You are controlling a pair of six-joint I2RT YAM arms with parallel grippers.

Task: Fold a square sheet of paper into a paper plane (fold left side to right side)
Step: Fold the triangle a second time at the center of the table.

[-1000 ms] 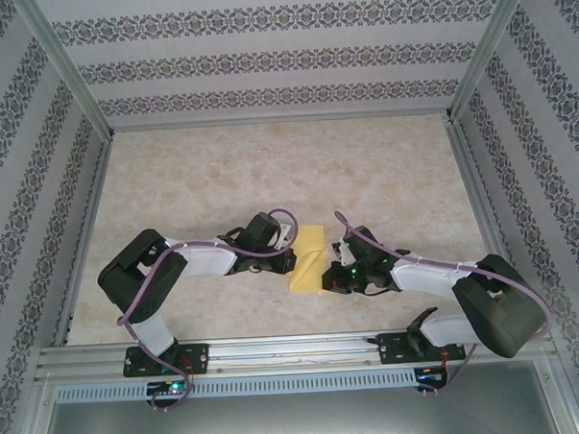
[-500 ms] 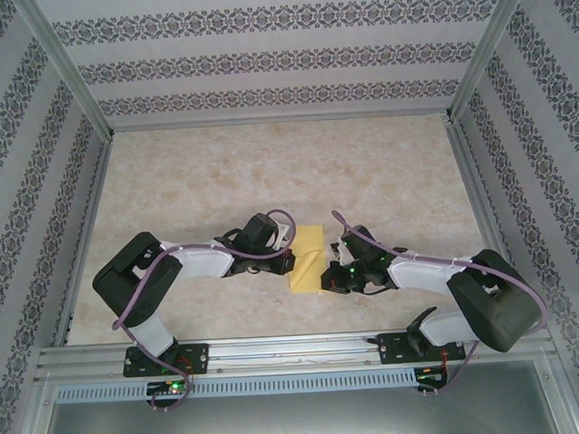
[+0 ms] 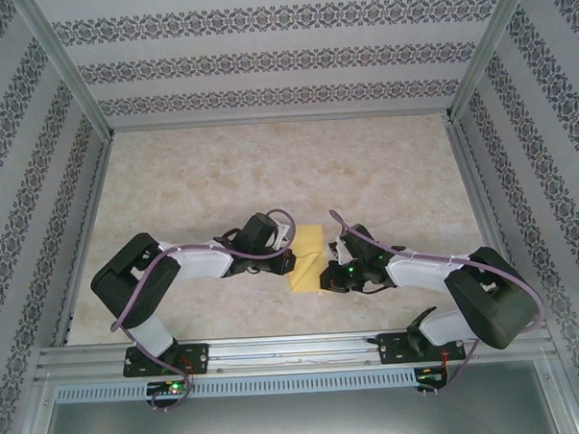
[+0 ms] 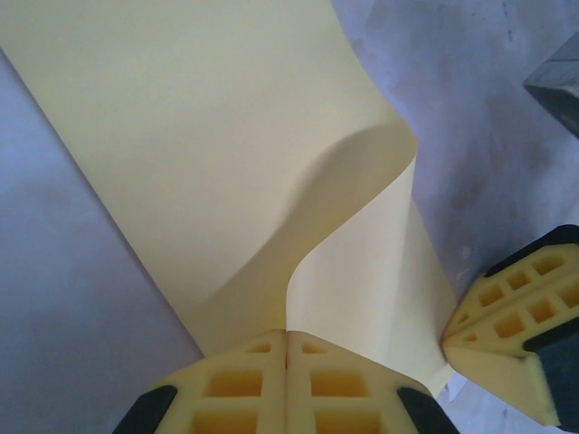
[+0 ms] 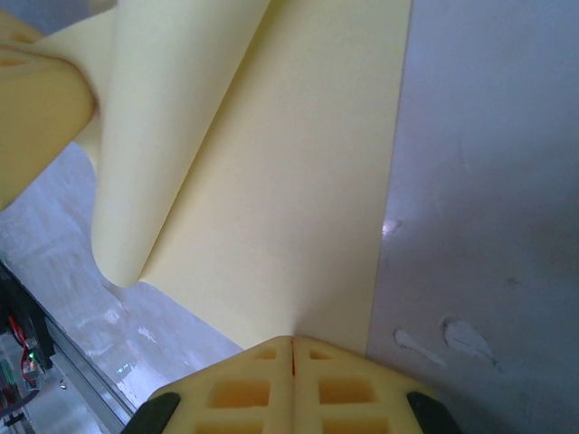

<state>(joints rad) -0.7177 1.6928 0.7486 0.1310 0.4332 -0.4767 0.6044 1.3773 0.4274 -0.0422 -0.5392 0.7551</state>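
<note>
Square sheet of paper (image 3: pixel 308 251) sits between the two pincers; left gripper (image 4: pixel 287 339) is clamped on its lifted side, which curls up from the tips; right gripper (image 5: pixel 292 342), jaws together, touches the flat edge just ahead.

So the square sheet of paper (image 3: pixel 307 258) is found on the table (image 3: pixel 268 160), roughly centred left to right and a bit toward its near edge. From above it's seen as a narrow pale-yellow strip, longer than it's wide. Up close, one part of the sheet (image 4: pixel 226 136) is lifted off the table and bent over in a soft rounded curl, with no crease pressed in yet. The rest is laid flat on the table, plain and unmarked.
</note>
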